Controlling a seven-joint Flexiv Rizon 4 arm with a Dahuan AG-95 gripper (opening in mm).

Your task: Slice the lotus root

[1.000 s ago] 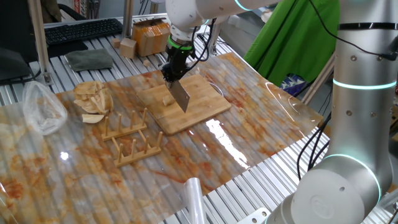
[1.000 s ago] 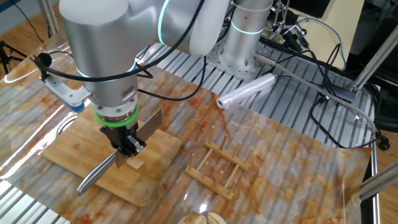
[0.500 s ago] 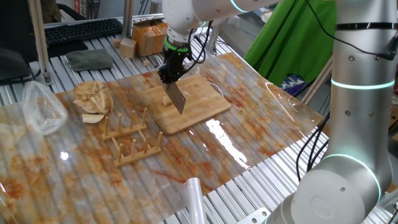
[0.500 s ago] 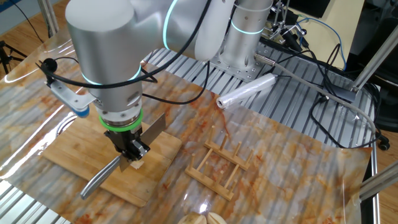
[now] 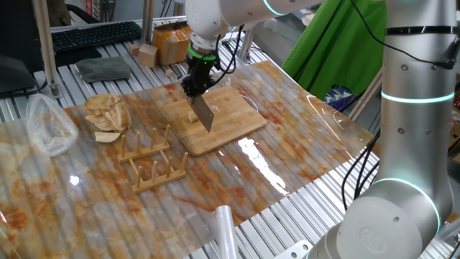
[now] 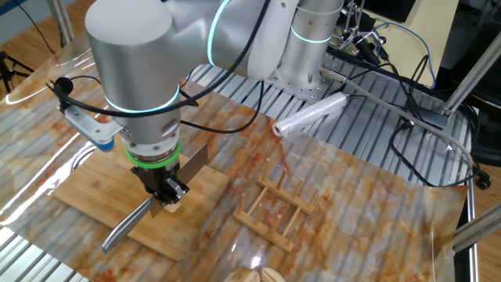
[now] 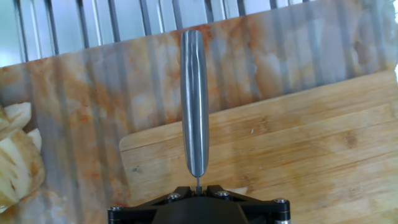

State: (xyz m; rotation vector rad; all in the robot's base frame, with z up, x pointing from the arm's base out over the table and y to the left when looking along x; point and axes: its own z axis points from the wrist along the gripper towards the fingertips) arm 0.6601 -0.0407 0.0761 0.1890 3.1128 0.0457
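My gripper [image 5: 195, 85] is shut on a steel knife, whose blade [image 5: 205, 114] slants down onto the bamboo board [image 5: 230, 124]. The lotus root [image 5: 191, 115] is a small pale chunk on the board, right beside the blade. In the other fixed view the gripper [image 6: 167, 195] stands directly over the chunk [image 6: 172, 207], the knife handle [image 6: 125, 229] sticks out toward the board's front edge, and the blade [image 6: 194, 160] rises behind. In the hand view the handle [image 7: 194, 106] points straight away from the gripper [image 7: 198, 186]; only a pale sliver of the root [image 7: 237, 190] shows there.
A heap of tan curved slices [image 5: 106, 115] lies left of the board, also in the hand view [image 7: 15, 155]. A wooden dish rack [image 5: 151, 160] stands in front. A clear plastic bag [image 5: 47, 126], a roll [image 5: 224, 229] and light wooden cubes [image 5: 147, 52] lie around.
The gripper with the knife has shifted a little along the board over the lotus root chunk, then held nearly still. The chunk stays in place.
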